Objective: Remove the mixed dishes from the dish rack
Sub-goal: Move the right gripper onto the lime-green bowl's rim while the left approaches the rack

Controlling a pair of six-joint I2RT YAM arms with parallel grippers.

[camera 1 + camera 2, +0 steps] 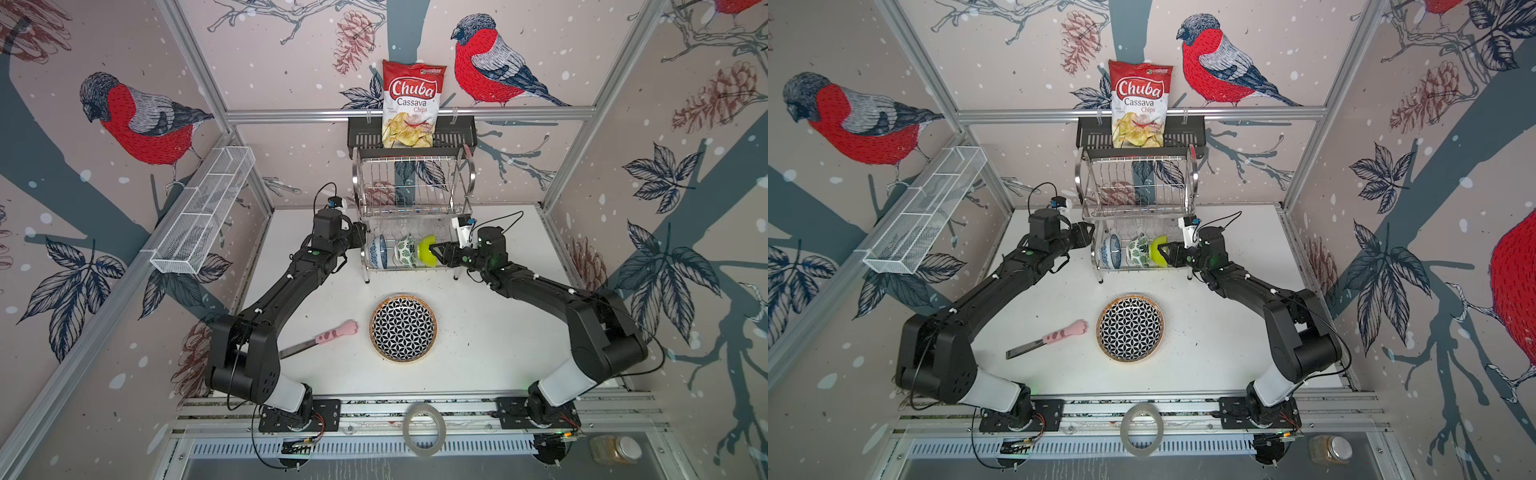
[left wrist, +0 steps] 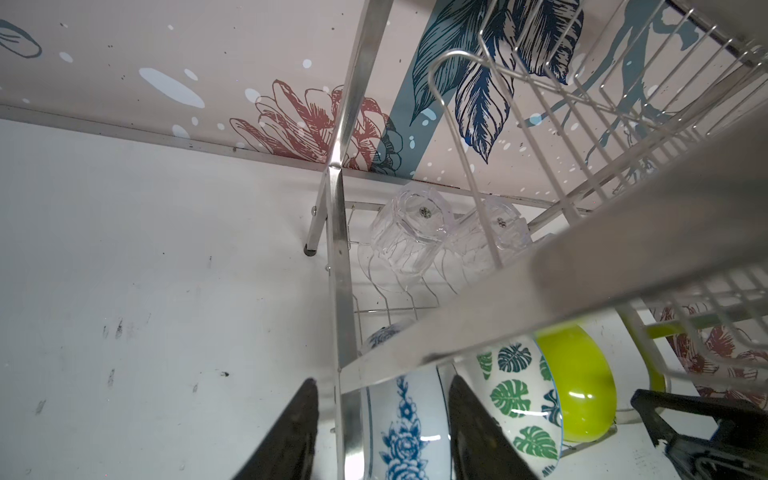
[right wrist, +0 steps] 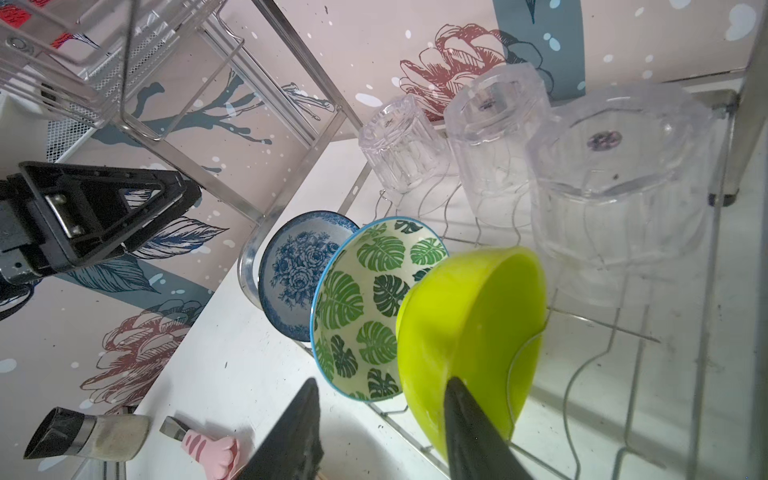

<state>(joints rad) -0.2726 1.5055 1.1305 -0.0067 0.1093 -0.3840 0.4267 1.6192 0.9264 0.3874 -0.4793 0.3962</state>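
Bowls stand on edge in the lower slots of the dish rack (image 1: 411, 183), so each claw points in sideways. The left claw (image 2: 383, 379) is half-open just outside the rack, beside the blue-floral bowl (image 2: 399, 432), not visibly pinching. The right claw (image 3: 382, 380), also half-open, straddles the rim of the lime bowl (image 3: 469, 316). 3 glasses (image 3: 490, 137) sit behind them, and 1 patterned plate (image 1: 403, 328) lies on the surface (image 1: 498, 332).

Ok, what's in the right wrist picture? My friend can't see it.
The right gripper straddles the rim of the lime bowl in the dish rack, beside the green-leaf bowl and blue-floral bowl. Three clear glasses stand upside down behind.
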